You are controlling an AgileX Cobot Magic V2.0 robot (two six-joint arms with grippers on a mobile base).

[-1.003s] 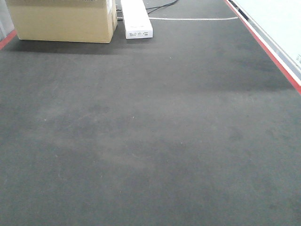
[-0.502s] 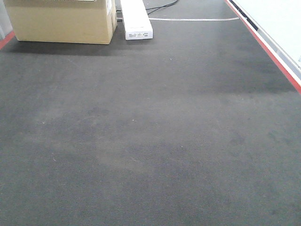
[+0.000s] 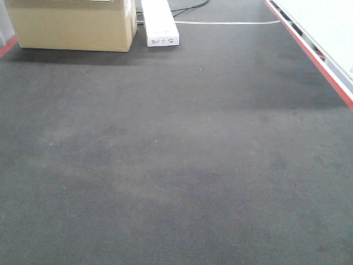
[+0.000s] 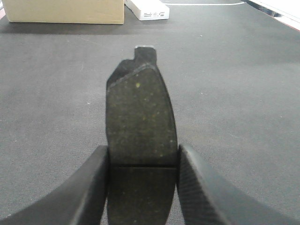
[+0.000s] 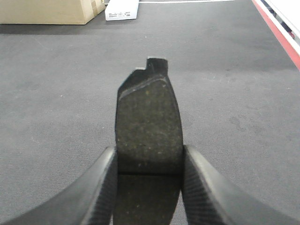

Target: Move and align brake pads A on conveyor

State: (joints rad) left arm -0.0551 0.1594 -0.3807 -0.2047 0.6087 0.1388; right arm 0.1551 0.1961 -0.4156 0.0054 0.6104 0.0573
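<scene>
A brake pad (image 4: 140,136) sits pinched between the left fingers (image 4: 86,187), gripped across its short width just at the groove that crosses its middle. Its speckled friction face is turned up toward the wrist camera. Its long axis runs straight out from the grip toward the far end of the belt, with the small end tab (image 4: 144,50) at the far tip. A second brake pad (image 5: 149,131) is held the same way by the right fingers (image 5: 204,187), clamped on both long edges with its tab also pointing far. So neither arm has to reach for a pad, as each carries its own. Both pads hang over the charcoal conveyor (image 3: 176,165), and neither touches the belt. The front view shows no pad or arm on the belt. I judge that the set-down turns on keeping those two long axes parallel, since both now point up the belt. The right pad lies nearer the red edge strip (image 5: 276,35) on the right. At the far left stand a cardboard box (image 3: 71,25) and, just beside it, a white carton (image 3: 160,22).
</scene>
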